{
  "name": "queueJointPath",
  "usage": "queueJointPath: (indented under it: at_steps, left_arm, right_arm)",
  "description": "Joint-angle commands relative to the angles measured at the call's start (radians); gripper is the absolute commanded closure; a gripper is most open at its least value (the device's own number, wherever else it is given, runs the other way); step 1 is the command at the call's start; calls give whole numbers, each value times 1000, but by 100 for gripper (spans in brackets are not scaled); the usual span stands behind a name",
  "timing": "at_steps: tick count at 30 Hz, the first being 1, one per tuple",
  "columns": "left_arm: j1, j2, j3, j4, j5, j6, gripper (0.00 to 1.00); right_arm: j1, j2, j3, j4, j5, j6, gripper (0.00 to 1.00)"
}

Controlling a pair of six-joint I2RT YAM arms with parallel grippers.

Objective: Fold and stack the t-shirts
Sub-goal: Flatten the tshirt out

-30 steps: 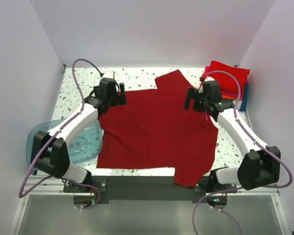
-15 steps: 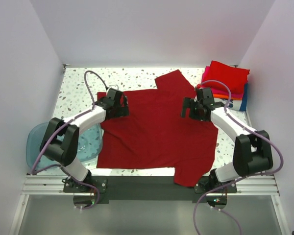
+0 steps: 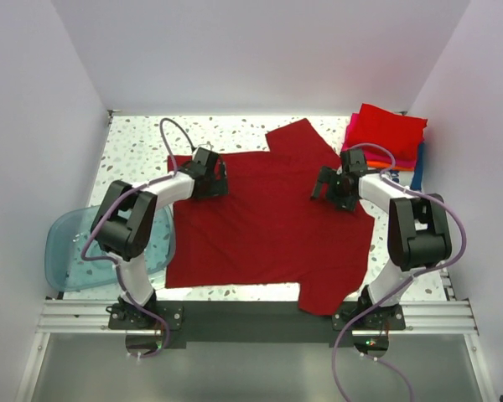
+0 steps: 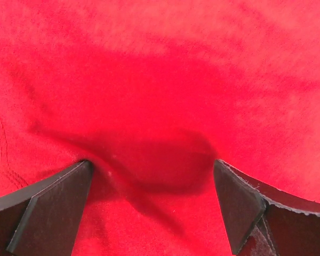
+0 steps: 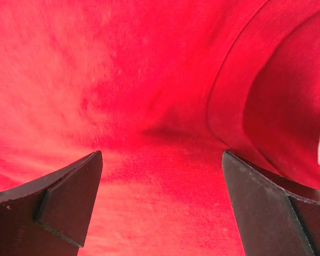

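**Both hands open on the dark red shirt**

Nearest me, one sleeve of the dark red t-shirt point(image 3: 268, 234) laps over the near edge of the speckled desk point(image 3: 134, 138). The rest of it lies spread across the middle. On my left, the translucent blue tub point(image 3: 75, 251) sits just beside the shirt's left edge, partly under my left arm.

Farther in, my left hand point(image 4: 152, 169) is down on the shirt near its far left corner. It is released, fingers point(image 4: 53, 202) spread wide, tips on the cloth, nothing pinched between them. My right hand point(image 5: 161, 160) is down near the shirt's right side, likewise released, with a seam curving past its right finger.

Beyond them, the other sleeve points toward the far wall. In the far right corner sits the stack of folded t-shirts point(image 3: 390, 132), bright red on top, with magenta, orange and blue edges showing beneath.
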Motion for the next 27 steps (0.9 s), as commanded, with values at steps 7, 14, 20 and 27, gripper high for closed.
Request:
queueJointPath:
  at_steps: [7, 14, 20, 27]
  left_arm:
    - [-2, 125, 156, 30, 22, 30, 0]
    - [-26, 114, 272, 11, -15, 85, 0]
    - [-94, -39, 206, -25, -147, 76, 0]
    - [-221, -295, -80, -111, -284, -140, 0]
  right_arm:
    - [-88, 132, 64, -6, -34, -18, 3]
    - [-127, 152, 138, -48, -40, -47, 3]
    - [-128, 95, 199, -69, -92, -68, 3]
    - [-128, -87, 133, -80, -121, -71, 2]
